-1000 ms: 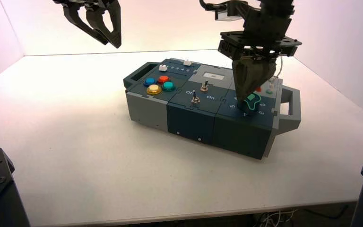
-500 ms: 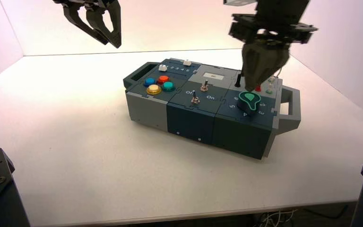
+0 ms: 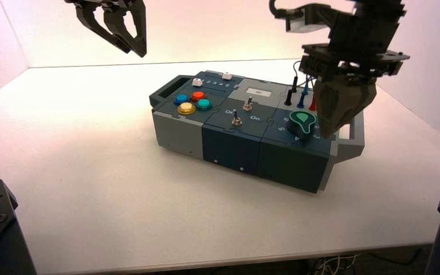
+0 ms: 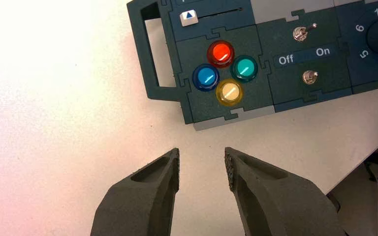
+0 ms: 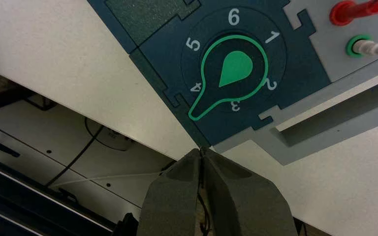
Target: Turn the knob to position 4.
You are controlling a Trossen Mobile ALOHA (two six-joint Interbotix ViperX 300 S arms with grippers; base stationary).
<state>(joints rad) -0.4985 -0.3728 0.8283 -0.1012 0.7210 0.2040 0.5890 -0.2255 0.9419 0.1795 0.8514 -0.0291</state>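
The knob (image 5: 234, 69), dark green with a lighter green teardrop top, sits on the box's right block (image 3: 298, 152). Its pointed tip lies between the white numerals 4 (image 5: 195, 88) and 3 (image 5: 235, 104), nearer the 4. My right gripper (image 3: 329, 134) hangs shut just right of the knob (image 3: 302, 121), above the box's right end and not touching it. In the right wrist view its closed fingertips (image 5: 202, 150) hold nothing. My left gripper (image 3: 140, 51) stays raised at the back left, open and empty (image 4: 202, 160).
Four round push buttons (image 4: 224, 71) sit on the box's left block, two metal toggle switches (image 4: 307, 54) in the middle. Black, blue and red plugs (image 3: 299, 94) stand behind the knob. A grey handle (image 3: 356, 123) juts from the right end. The table's front edge (image 3: 206, 263) is near.
My right gripper has lifted off the knob and swung to the right, staying shut. The knob is now uncovered. The left arm has not moved.
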